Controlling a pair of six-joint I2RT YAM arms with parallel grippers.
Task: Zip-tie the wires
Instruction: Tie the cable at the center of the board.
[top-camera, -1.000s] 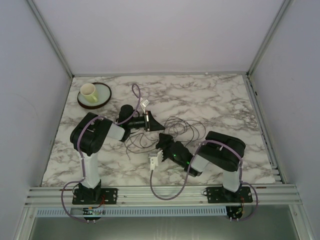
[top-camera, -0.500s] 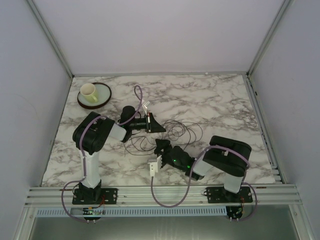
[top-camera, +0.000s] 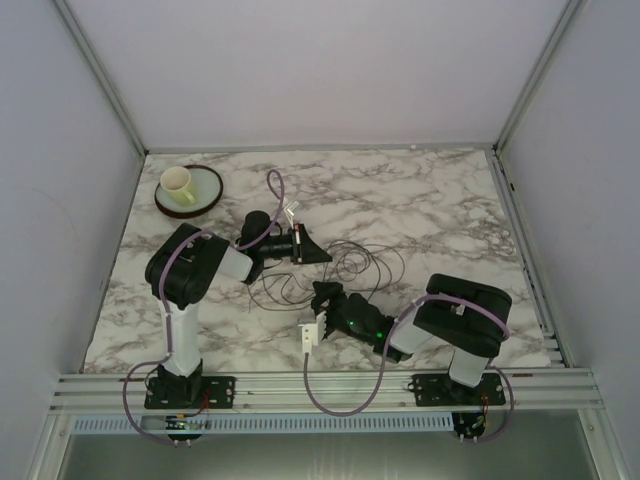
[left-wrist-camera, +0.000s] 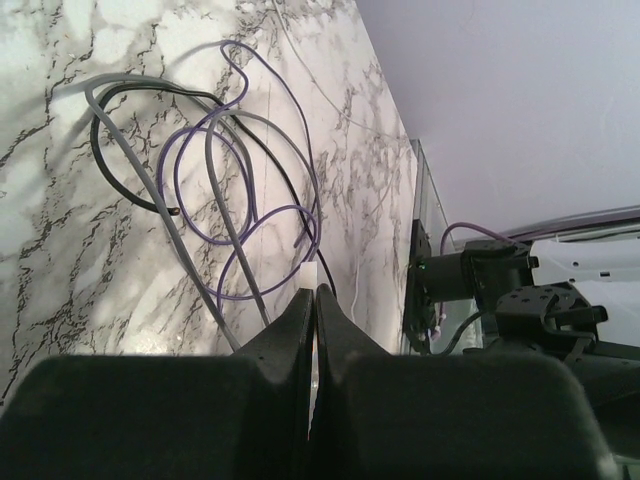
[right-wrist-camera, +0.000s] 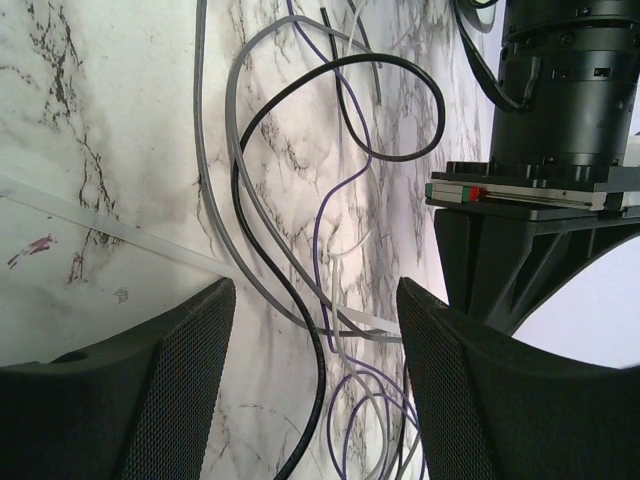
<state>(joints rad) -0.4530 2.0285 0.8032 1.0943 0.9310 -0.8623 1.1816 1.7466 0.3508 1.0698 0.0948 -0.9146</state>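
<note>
Thin, glossy grey, black and purple wires (right-wrist-camera: 236, 190) loop loosely mid-table on veined marble (top-camera: 450, 200), framed by the right gripper's (right-wrist-camera: 312, 300) wide-spread, mesh-textured fingers (right-wrist-camera: 480, 390), while the left gripper (left-wrist-camera: 312, 290) pinches a pale flat strip (right-wrist-camera: 100, 222).

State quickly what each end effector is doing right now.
Left end effector: closed; whether it holds anything cannot be told.
Right end effector: open, holding nothing, over the wires.

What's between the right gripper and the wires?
Nothing visible. The open right gripper straddles the wires lying on the marble table; the shut left gripper stands beyond, to the side.
</note>
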